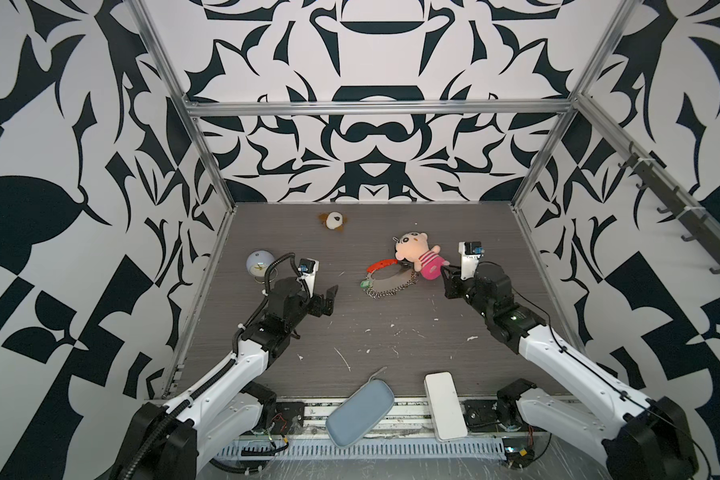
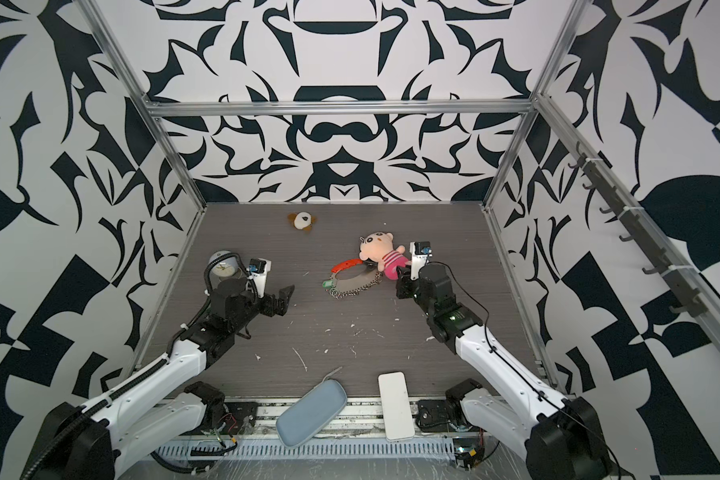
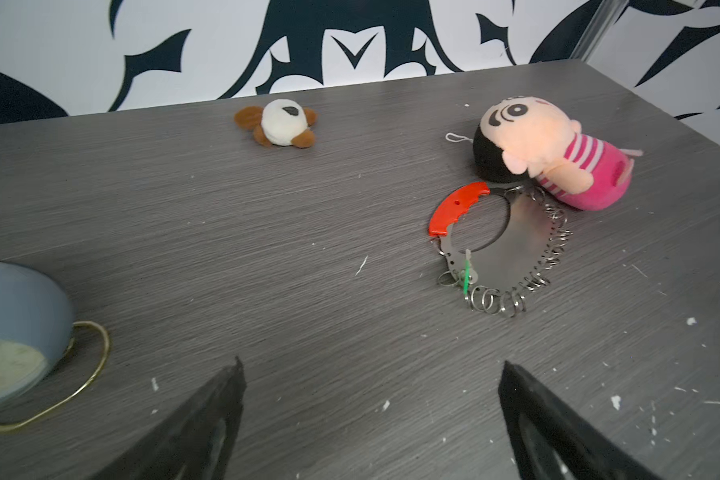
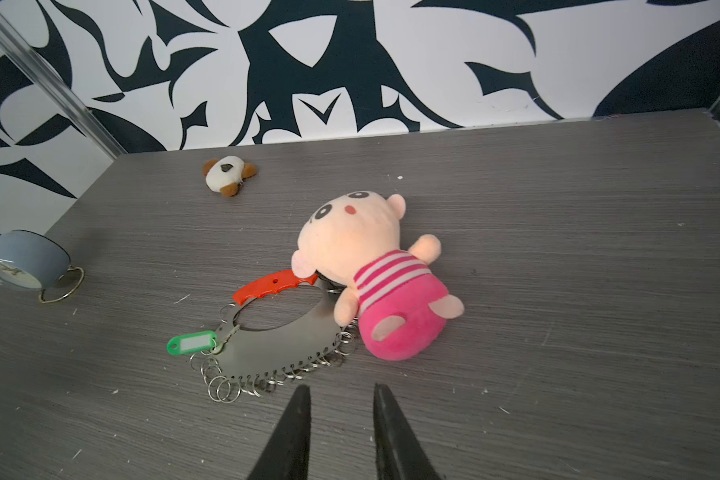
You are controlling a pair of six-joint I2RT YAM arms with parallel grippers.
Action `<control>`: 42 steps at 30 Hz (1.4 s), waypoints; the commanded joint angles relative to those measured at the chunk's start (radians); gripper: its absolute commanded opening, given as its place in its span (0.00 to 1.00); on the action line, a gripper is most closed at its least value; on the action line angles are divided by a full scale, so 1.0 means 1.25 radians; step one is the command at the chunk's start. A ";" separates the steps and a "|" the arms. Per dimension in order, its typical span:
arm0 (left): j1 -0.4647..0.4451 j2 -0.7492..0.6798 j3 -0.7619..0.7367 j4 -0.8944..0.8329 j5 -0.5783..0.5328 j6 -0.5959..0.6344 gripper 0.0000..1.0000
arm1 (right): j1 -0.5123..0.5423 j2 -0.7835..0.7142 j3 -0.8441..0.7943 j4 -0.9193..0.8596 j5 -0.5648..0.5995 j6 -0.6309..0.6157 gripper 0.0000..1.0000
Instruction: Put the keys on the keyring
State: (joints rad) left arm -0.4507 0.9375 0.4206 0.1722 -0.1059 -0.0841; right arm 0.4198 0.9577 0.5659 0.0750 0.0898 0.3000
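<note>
The keyring (image 1: 395, 279) lies on the table (image 1: 391, 345) a little right of the middle, with the keys (image 1: 364, 284) touching its left edge. The plush doll (image 1: 416, 251) lies against its far right side, head over one end. Farther back, left of the doll and well apart, sits a small plush animal (image 1: 332, 221). The alarm clock (image 1: 258, 264) stands by the left edge. At the near edge a pouch (image 1: 358, 411) lies left of a flat box (image 1: 443, 405) — both overhang it.
</note>
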 commanded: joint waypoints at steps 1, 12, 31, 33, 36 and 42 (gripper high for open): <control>0.003 -0.037 0.009 -0.083 -0.073 -0.008 1.00 | -0.003 -0.007 -0.033 0.019 0.051 0.004 0.30; 0.003 -0.013 0.052 -0.200 -0.417 -0.180 0.99 | -0.003 0.088 0.066 0.010 0.045 -0.025 0.30; 0.003 -0.031 0.038 -0.180 -0.389 -0.171 0.99 | -0.160 0.199 -0.126 0.317 0.468 -0.218 0.45; 0.003 -0.033 0.037 -0.180 -0.388 -0.172 1.00 | -0.174 0.245 -0.129 0.362 0.469 -0.218 0.45; 0.003 -0.053 0.028 -0.178 -0.387 -0.173 1.00 | -0.179 0.309 -0.122 0.404 0.470 -0.197 0.45; 0.003 -0.072 0.018 -0.176 -0.393 -0.176 1.00 | -0.182 0.390 -0.111 0.494 0.470 -0.162 0.45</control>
State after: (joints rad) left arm -0.4492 0.8585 0.4446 -0.0425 -0.5850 -0.2878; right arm 0.1963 1.4376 0.4080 0.5682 0.6586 0.0647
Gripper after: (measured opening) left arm 0.994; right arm 0.451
